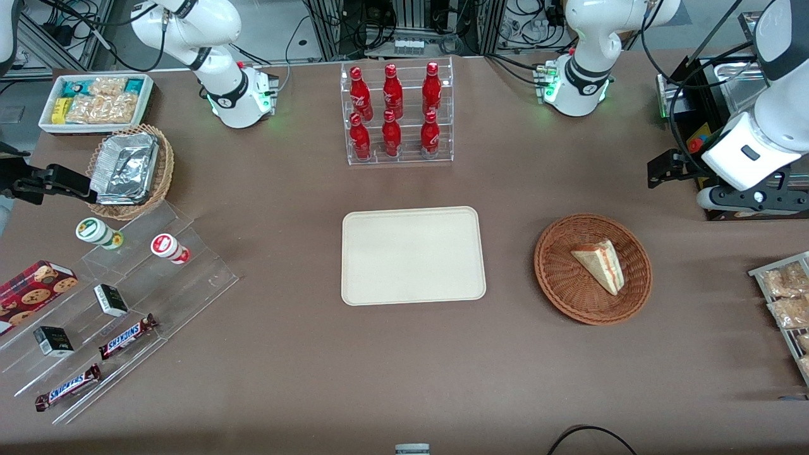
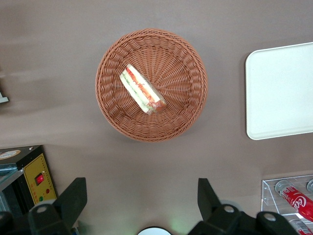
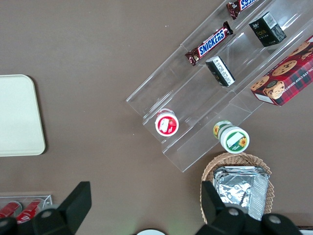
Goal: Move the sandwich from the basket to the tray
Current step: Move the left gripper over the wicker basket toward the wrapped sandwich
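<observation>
The sandwich (image 1: 600,264) (image 2: 143,89), a wrapped white wedge with red-orange layers, lies in the round reddish-brown basket (image 1: 556,278) (image 2: 186,107). The cream tray (image 1: 414,256) (image 2: 281,90) (image 3: 17,115) lies flat at the middle of the table with nothing on it. My left gripper (image 1: 660,169) (image 2: 141,200) hangs high over bare table, farther from the front camera than the basket and toward the working arm's end. Its fingers (image 2: 73,196) stand wide open with nothing between them, well apart from the basket.
A clear rack of red bottles (image 1: 399,114) (image 2: 293,198) stands farther back than the tray. A black box with a yellow panel (image 2: 29,178) and a rack of bagged snacks (image 1: 784,297) sit at the working arm's end. Stepped acrylic shelves (image 1: 126,284) and a tan foil-filled basket (image 1: 129,170) lie toward the parked arm's end.
</observation>
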Controlling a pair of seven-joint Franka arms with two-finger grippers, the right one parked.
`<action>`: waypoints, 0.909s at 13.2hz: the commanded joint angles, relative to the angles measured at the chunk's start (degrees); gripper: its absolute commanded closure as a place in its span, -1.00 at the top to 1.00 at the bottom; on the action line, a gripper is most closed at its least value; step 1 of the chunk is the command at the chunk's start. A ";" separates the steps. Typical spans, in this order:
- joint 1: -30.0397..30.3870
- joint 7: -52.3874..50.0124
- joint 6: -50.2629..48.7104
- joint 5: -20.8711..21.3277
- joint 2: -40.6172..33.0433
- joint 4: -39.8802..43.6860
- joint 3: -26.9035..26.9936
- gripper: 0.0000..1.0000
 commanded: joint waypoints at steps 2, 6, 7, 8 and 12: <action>0.07 0.80 -0.66 0.10 0.19 0.58 -0.10 1.00; -0.02 0.80 1.96 0.36 1.33 -1.43 -0.10 1.00; -0.02 0.71 3.63 0.36 0.90 -3.44 -0.10 1.00; -0.02 0.71 5.56 0.36 0.63 -5.20 -0.10 1.00; -0.02 0.71 12.33 0.45 0.54 -11.71 -0.10 1.00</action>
